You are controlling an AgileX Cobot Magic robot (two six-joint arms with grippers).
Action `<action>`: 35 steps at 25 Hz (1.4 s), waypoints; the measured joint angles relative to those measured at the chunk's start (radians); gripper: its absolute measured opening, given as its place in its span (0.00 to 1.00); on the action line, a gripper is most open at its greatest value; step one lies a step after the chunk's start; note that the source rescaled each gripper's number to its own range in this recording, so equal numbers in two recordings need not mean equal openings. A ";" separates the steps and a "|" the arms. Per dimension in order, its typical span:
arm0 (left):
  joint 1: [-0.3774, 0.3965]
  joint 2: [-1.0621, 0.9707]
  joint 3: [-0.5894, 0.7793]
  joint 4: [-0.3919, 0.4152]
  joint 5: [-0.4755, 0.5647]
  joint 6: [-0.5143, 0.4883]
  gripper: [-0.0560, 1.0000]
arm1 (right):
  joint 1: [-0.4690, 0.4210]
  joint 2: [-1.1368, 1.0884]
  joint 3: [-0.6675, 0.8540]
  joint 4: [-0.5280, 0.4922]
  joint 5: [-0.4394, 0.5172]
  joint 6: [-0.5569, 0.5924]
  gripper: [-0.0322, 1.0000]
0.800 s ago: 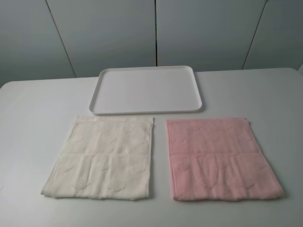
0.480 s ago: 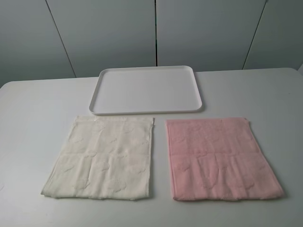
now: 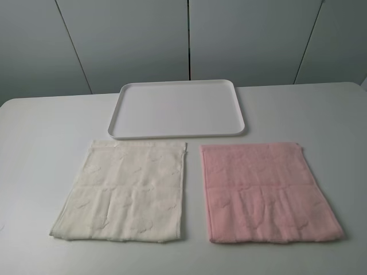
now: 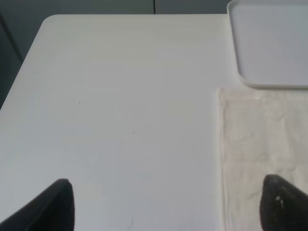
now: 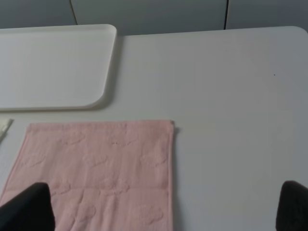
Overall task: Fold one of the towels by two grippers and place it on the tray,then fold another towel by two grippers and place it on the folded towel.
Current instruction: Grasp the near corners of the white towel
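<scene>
A cream towel lies flat at the front left of the table. A pink towel lies flat beside it at the front right. A white tray sits empty behind them. Neither gripper shows in the high view. In the left wrist view my left gripper is open above bare table, left of the cream towel, with the tray's corner beyond. In the right wrist view my right gripper is open above the pink towel, and the tray lies beyond.
The white table ends in a rounded back left corner. Grey wall panels stand behind the table.
</scene>
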 joint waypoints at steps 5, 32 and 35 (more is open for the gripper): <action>0.000 0.000 0.000 0.000 0.000 0.000 0.99 | 0.000 0.000 0.000 0.000 0.000 0.000 1.00; -0.014 0.000 0.000 0.073 0.000 -0.004 0.99 | 0.035 -0.001 0.000 0.078 -0.004 -0.002 1.00; -0.030 0.000 0.000 0.073 0.000 -0.004 0.99 | 0.035 -0.001 -0.002 0.096 -0.004 0.007 1.00</action>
